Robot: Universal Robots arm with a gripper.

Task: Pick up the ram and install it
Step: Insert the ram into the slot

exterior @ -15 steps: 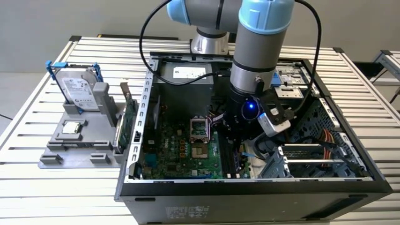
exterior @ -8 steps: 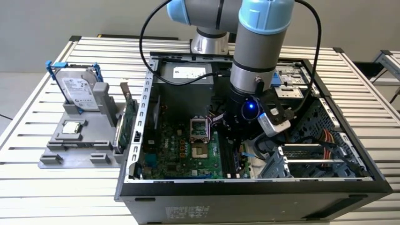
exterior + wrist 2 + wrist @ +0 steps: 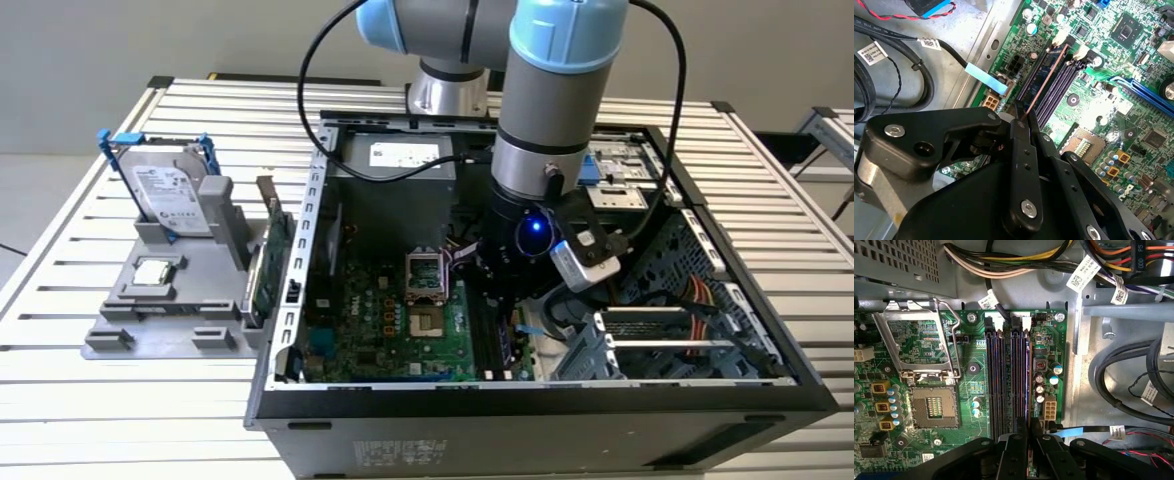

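- In the exterior view, my arm reaches down into the open computer case (image 3: 747, 330), and my gripper (image 3: 501, 285) hangs low over the motherboard (image 3: 387, 320), just beside the open processor socket (image 3: 430, 290), on the side towards the exterior view's right. Outside the case, past its wall on the exterior view's left, a grey holder (image 3: 167, 300) carries a silver hard drive (image 3: 167, 190) with blue clips, standing upright, and a green card (image 3: 274, 270) stands on edge between that holder and the case wall.
- In the second wrist view, my gripper (image 3: 1021, 122) is clamped on the ram (image 3: 1046, 77): the two black fingers (image 3: 1024, 165) meet around its middle. The ram is seen edge-on as a thin dark strip with a coppery edge. It runs along the memory slots (image 3: 1056, 87), in line with the outermost slot, the one farthest from the processor socket. I cannot tell whether it is fully seated.
- In the first wrist view, my fingers (image 3: 1015, 452) sit closed together about midway along the memory slots (image 3: 1006, 385), which lie just beside the processor socket (image 3: 931, 405) with its lever raised. Bundled cables (image 3: 1124, 385) lie beyond the board's edge, on the slots' far side from the socket.
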